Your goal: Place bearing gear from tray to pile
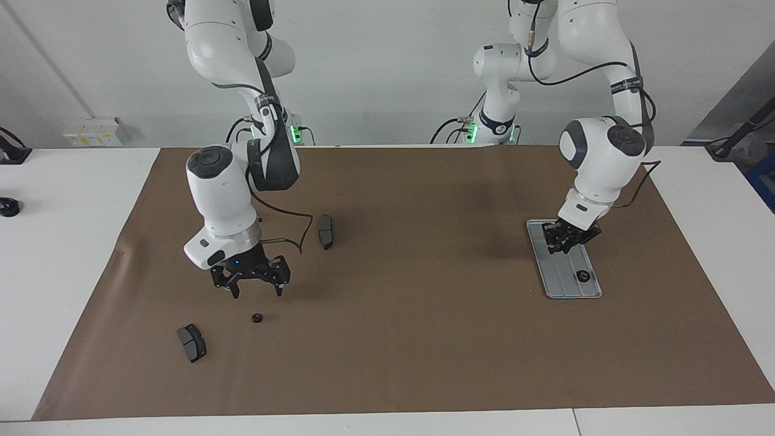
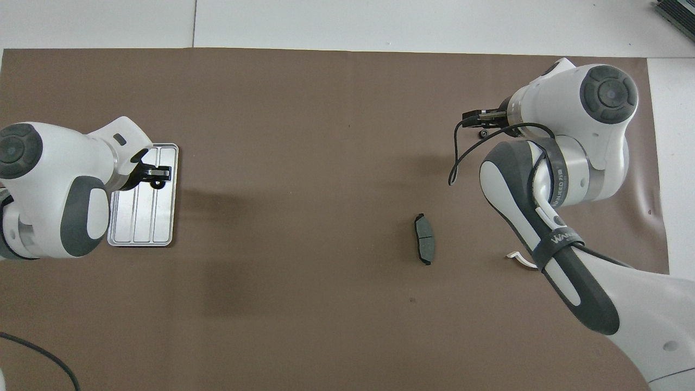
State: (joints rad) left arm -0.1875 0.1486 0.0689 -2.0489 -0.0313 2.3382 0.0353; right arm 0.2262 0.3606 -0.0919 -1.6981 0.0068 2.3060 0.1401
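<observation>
tray (image 1: 562, 275): right under the left tool (image 1: 567, 242), at the left arm's end of the table (image 1: 424, 254)
gear on tray (image 1: 583, 276): in the tray, near the left tool
loose gear (image 1: 257, 318): on the table below the right tool (image 1: 255, 292)
brake pads (image 1: 192, 343): one near that gear, the other (image 1: 326, 231) nearer the robots
</observation>
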